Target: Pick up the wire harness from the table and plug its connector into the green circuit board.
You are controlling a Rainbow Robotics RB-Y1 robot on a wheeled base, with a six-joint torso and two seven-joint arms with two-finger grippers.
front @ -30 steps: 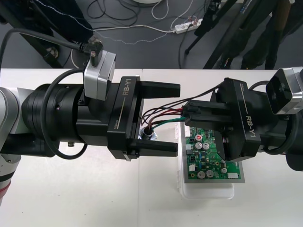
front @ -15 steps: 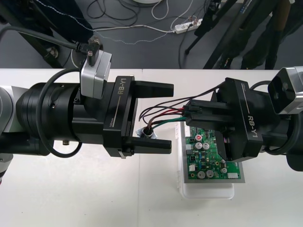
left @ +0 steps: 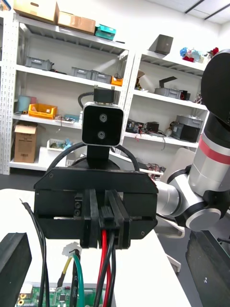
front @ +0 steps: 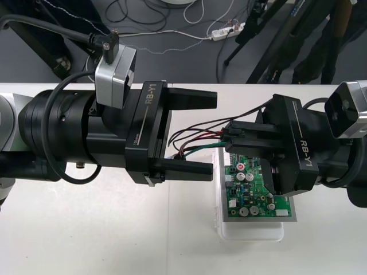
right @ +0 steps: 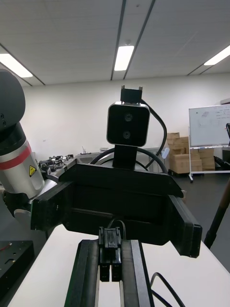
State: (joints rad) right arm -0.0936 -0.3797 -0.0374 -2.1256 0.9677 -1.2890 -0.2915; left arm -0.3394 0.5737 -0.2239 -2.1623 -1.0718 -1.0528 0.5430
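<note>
The left gripper [front: 214, 135] hangs over the table [front: 86, 229], reaching in from the left with its fingers spread wide and the harness's wires between them. In the left wrist view its own fingers [left: 13, 261] stand at the two bottom corners. White lettering on the gripper body reads "RB-Y1" [front: 150, 101]; a smaller line of print beside it is too fine to read. In the right wrist view the left arm's red ring [right: 17, 160] carries a yellow warning label [right: 31, 171], a triangle with a dark sign.

The wire harness [front: 200, 148] is off the table. Its red, black and green wires run through the gap between the left gripper's fingers, and their left end passes behind the lower finger. The socket cannot be made out there.

At the wires' right end is the black plug [right: 110, 252], pinched between the closed fingers of the right gripper [front: 228, 137], which comes in from the right over the far end of the green circuit board [front: 255, 192]. The plug is held in those fingers and is not shown seated in the board. The same "RB-Y1" mark [front: 303, 153] runs along this gripper's body.

The board sits on its white base [front: 252, 234], just beside the left gripper's lower finger. Its white markings are too small to read.
</note>
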